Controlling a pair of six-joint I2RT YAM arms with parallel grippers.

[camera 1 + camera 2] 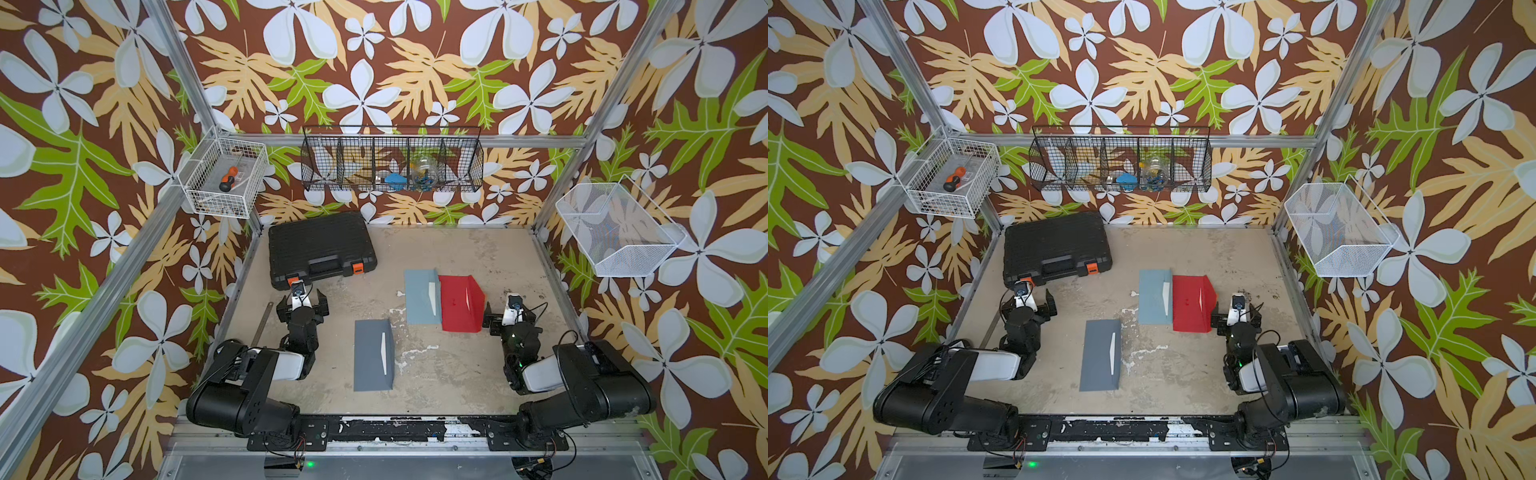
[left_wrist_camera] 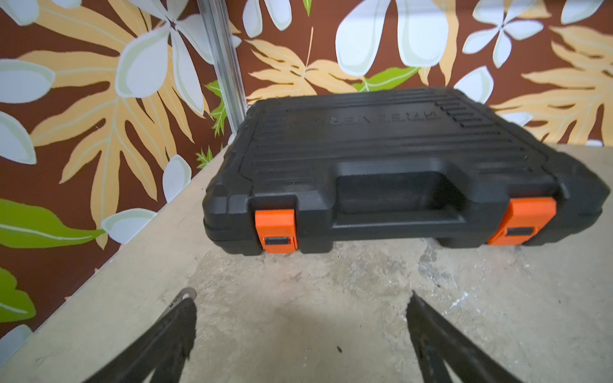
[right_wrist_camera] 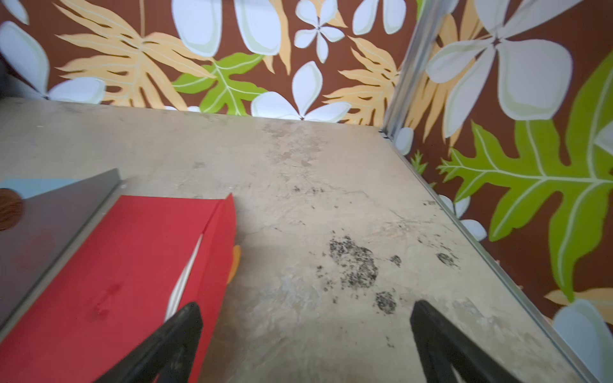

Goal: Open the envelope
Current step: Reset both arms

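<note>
I see three envelopes lying flat on my table, each with its flap lifted and a white sheet showing inside. The dark grey envelope (image 1: 373, 355) sits near centre. At its one o'clock lies the light blue envelope (image 1: 420, 296), and the red envelope (image 1: 459, 304) touches that one's three o'clock edge.
</note>
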